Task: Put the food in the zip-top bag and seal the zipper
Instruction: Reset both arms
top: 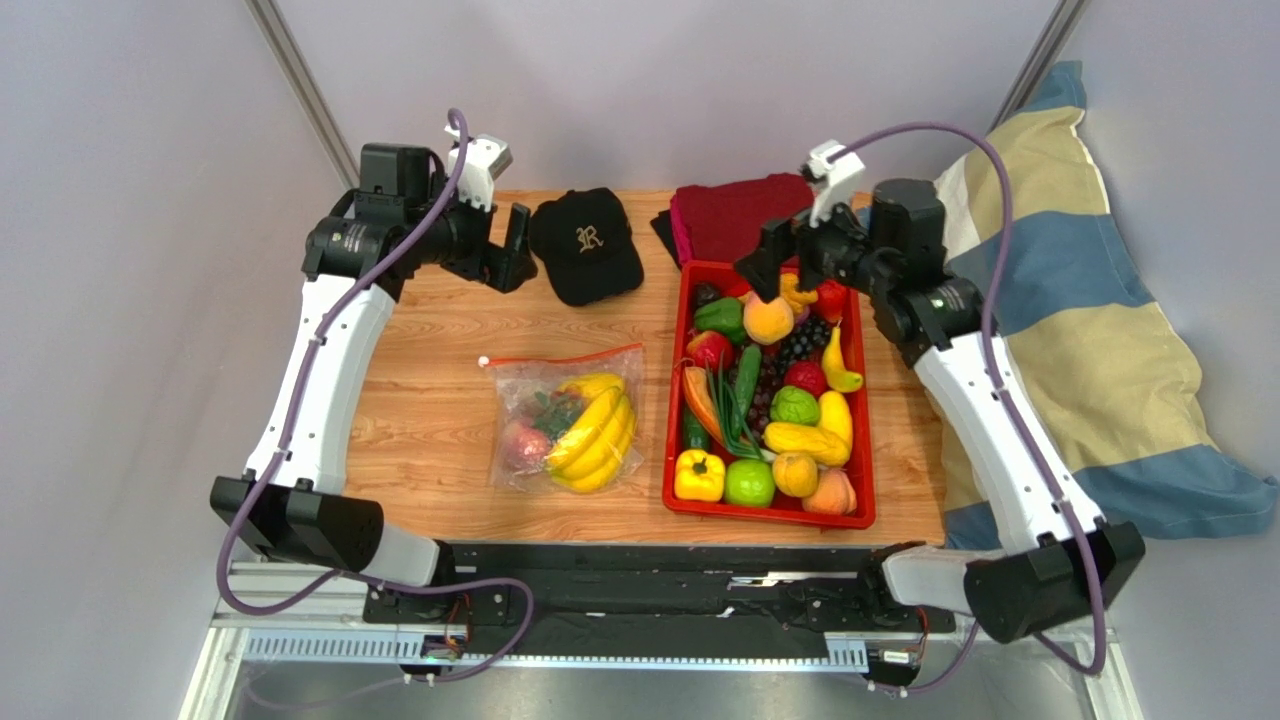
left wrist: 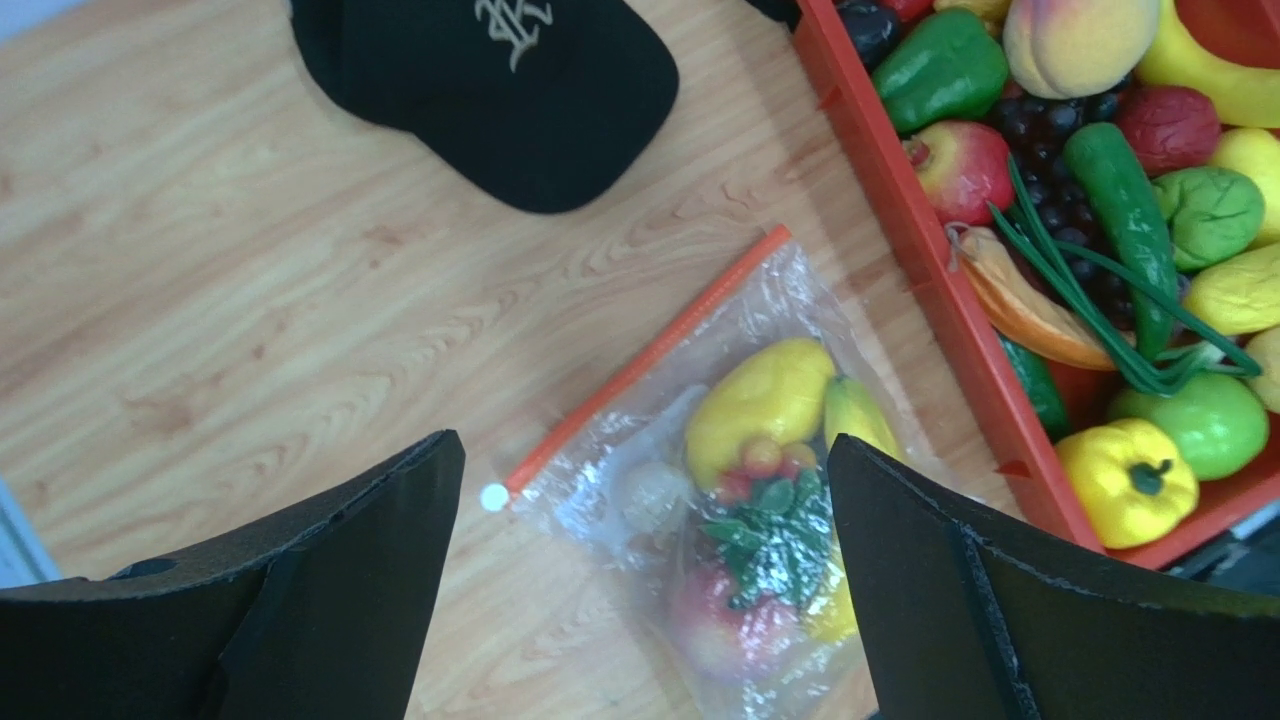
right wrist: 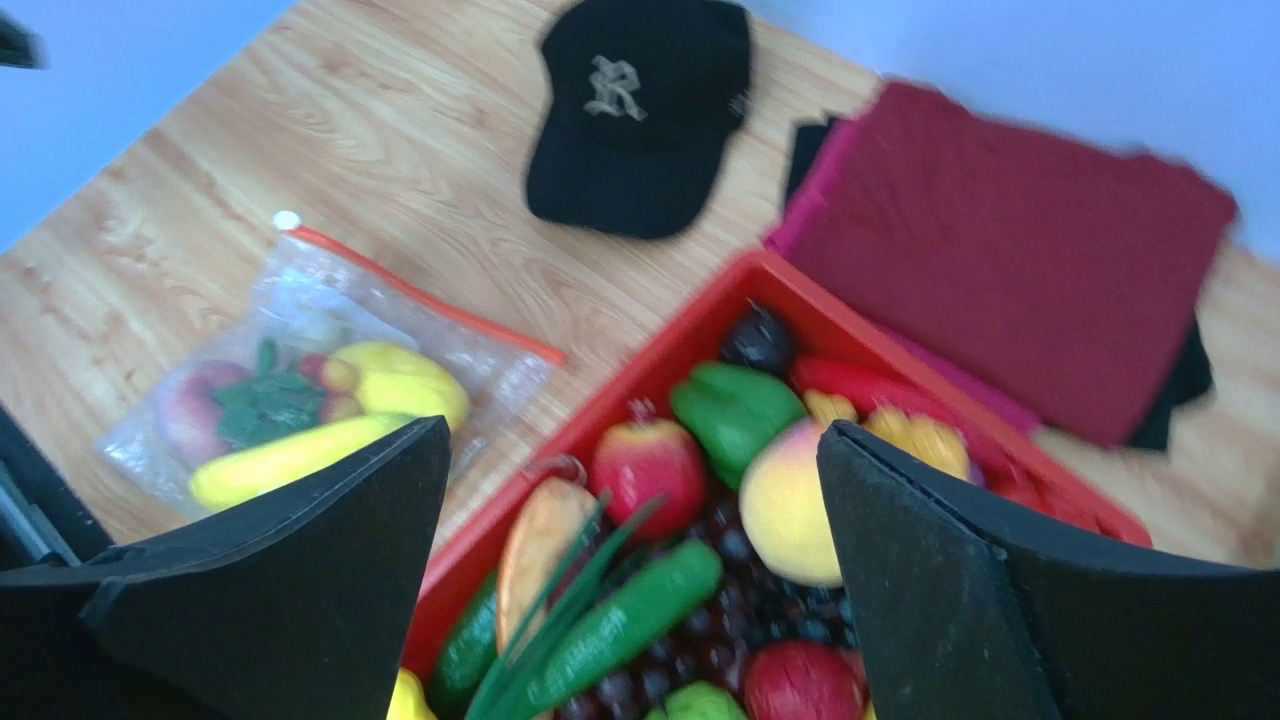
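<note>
The clear zip-top bag [top: 571, 428] lies flat on the wooden table, left of the tray. Inside it is food: a yellow banana bunch [top: 594, 435], a red fruit [top: 525, 444] and green pieces. The orange-red zipper [top: 564, 360] runs straight along the bag's far edge, with a white tab at its left end. My left gripper [top: 511, 252] hangs open high above the table by the cap. In its wrist view the bag [left wrist: 736, 510] and zipper [left wrist: 646, 360] lie far below the open left gripper [left wrist: 646, 600]. My right gripper [top: 774, 267] is open above the tray's far end and holds nothing [right wrist: 631, 585].
A red tray [top: 766, 515] right of the bag holds several more toy fruits and vegetables. A black cap [top: 589, 240] and a folded dark red cloth [top: 736, 210] lie at the table's far edge. A striped pillow [top: 1082, 345] sits off the table's right side.
</note>
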